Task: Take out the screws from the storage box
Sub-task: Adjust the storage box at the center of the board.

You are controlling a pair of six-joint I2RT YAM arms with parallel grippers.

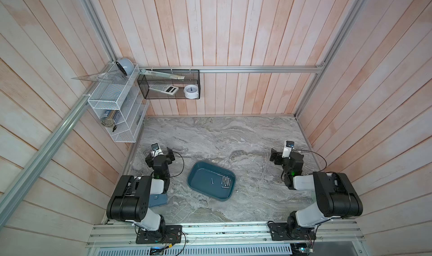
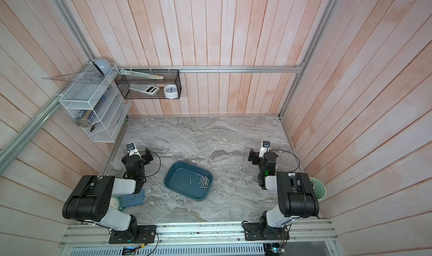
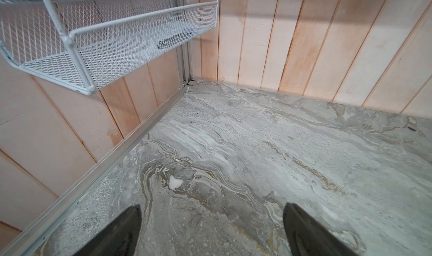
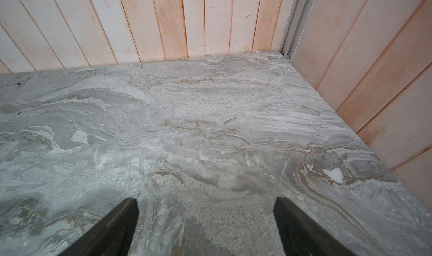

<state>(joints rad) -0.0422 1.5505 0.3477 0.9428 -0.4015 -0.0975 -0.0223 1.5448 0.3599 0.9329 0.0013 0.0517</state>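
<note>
Screws lie inside the storage box, most bunched near its right end, one lying apart toward the middle; the box sits on the marble table between the two arms. Left gripper hangs spread wide above bare table, holding nothing; right gripper likewise gapes empty, well apart from the box.

The left arm and right arm pair bulky black joint housings with white link shells, each with a looping black cable and a green light, while the left end effector shows dark tapered fingers.
</note>
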